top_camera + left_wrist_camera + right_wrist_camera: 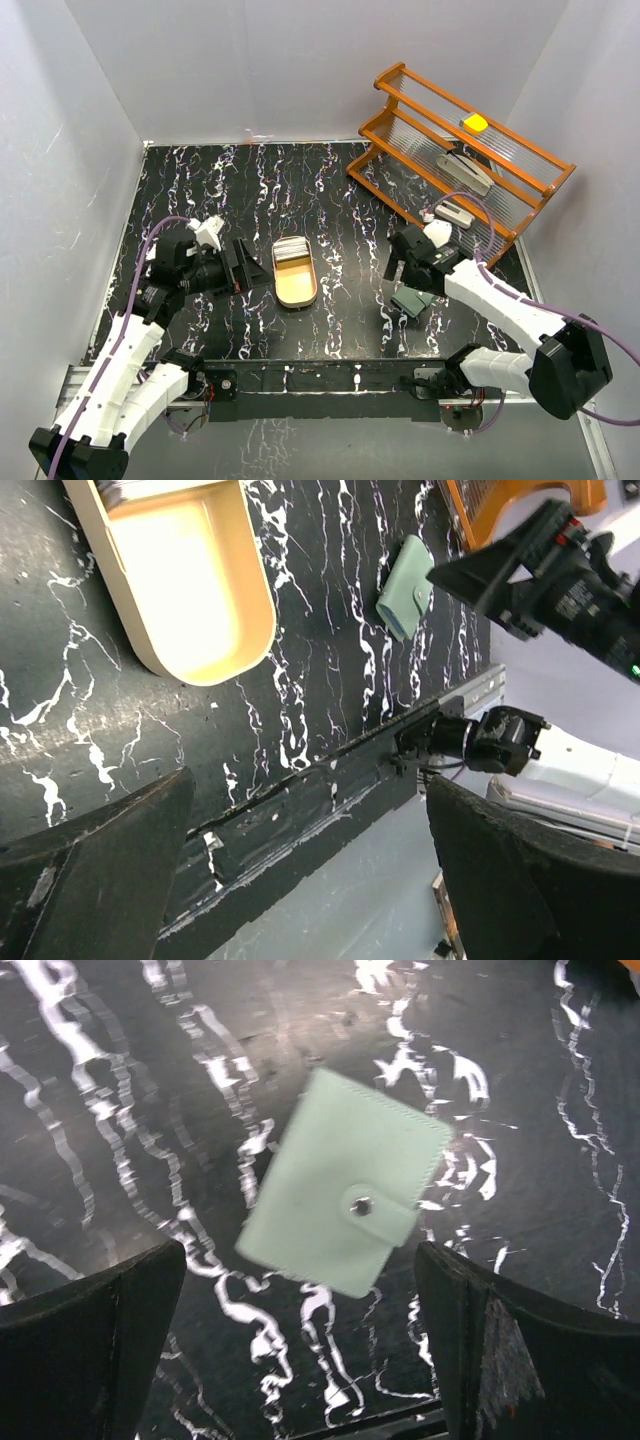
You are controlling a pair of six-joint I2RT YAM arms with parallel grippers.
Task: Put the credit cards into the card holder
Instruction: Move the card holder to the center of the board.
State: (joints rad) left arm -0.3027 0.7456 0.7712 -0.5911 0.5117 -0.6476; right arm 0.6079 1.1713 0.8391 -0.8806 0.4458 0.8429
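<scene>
Diagonally, the closed card holder (330,1175) lies flat, snap (362,1207) upward.

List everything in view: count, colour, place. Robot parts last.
black white-veined marble-pattern table: one, black, under everything
oval tan wooden tray: one, tan, table centre
stack of thin plastic credit cards: one stack, pale grey-white, tray's far end
closed snap-fastened bifold card holder: one, pale teal-green, flat on table right of tray
orange wooden two-tier rack: one, orange, far right corner
small items on rack: at least three, one yellow, others grey-white
left gripper: one, black, jaws open, beside tray
right gripper: one, black, jaws open, above card holder
</scene>
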